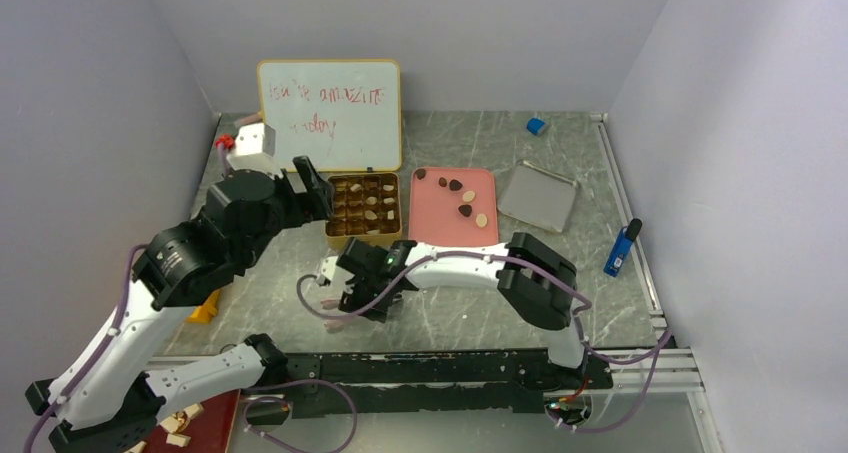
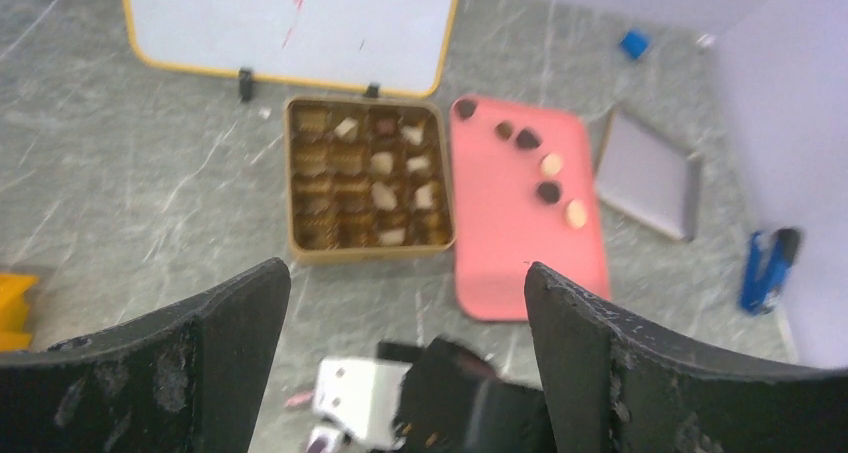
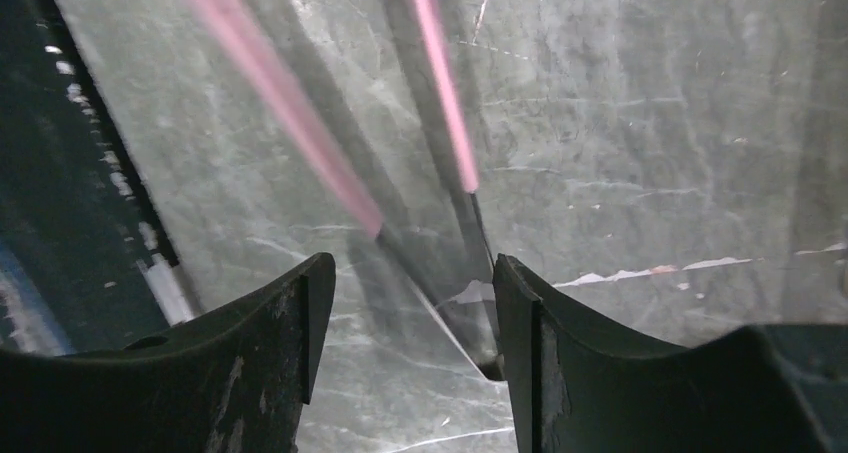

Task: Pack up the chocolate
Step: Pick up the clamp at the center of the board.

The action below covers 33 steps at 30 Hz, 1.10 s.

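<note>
Top view, left arm: It reaches over the grey surface (image 1: 470,313). The left claw (image 1: 312,188) hangs just beside the left edge of the gold box (image 1: 364,239), its fingers spread wide with nothing between them.
Top view, right arm: It stretches leftward along the near side. The right claw (image 1: 352,298) sits low over the surface in front of the box.
Top view, chocolate (image 1: 465,210): Six dark and tan pieces lie loose on the pink tray (image 1: 440,228), which touches the box's right side. More pieces sit in some of the box's compartments.
Top view, surroundings: A whiteboard (image 1: 329,113) with red writing stands behind the box. A grey metal tray (image 1: 538,196) lies just right of the pink tray, and a small blue block (image 1: 536,126) rests near the far wall.
Left wrist view: Two black fingers frame the bottom corners, far apart and empty. The box and the pink tray lie beyond them, and the right arm's white-and-black wrist shows below the gap.
Right wrist view: Pink-armed tweezers (image 3: 300,123), blurred, run up from between the two black fingers, and their metal end sits against one finger. The fingers stand apart; whether they grip the tweezers cannot be told.
</note>
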Available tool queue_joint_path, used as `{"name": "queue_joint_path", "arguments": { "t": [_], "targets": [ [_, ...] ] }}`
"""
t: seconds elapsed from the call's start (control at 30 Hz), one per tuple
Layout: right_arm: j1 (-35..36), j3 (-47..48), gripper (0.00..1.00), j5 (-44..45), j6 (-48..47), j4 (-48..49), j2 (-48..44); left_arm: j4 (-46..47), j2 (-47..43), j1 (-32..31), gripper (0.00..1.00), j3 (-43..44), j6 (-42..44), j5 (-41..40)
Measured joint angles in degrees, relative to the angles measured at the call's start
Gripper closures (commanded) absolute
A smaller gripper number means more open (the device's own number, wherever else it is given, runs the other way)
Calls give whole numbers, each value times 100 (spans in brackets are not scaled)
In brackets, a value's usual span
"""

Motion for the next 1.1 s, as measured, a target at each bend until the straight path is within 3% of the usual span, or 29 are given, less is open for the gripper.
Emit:
{"name": "queue_joint_path", "arguments": {
  "t": [0.17, 0.63, 0.7, 0.83, 0.87, 1.1],
  "targets": [
    [264, -79, 37, 188, -251, 31, 101, 422, -98, 2, 8, 229, -22, -46],
    [289, 50, 38, 387, -463, 122, 326, 444, -227, 2, 8, 240, -20, -192],
    [291, 168, 42, 431, -494, 120, 409, 444, -227, 2, 7, 240, -20, -208],
    [289, 264, 79, 492, -505, 131, 483, 444, -227, 2, 7, 240, -20, -247],
    [286, 282, 84, 529, -498, 127, 498, 444, -227, 2, 7, 240, -17, -251],
    [138, 387, 86, 599, -341, 70, 557, 446, -225, 2, 7, 240, -13, -278]
  ]
}}
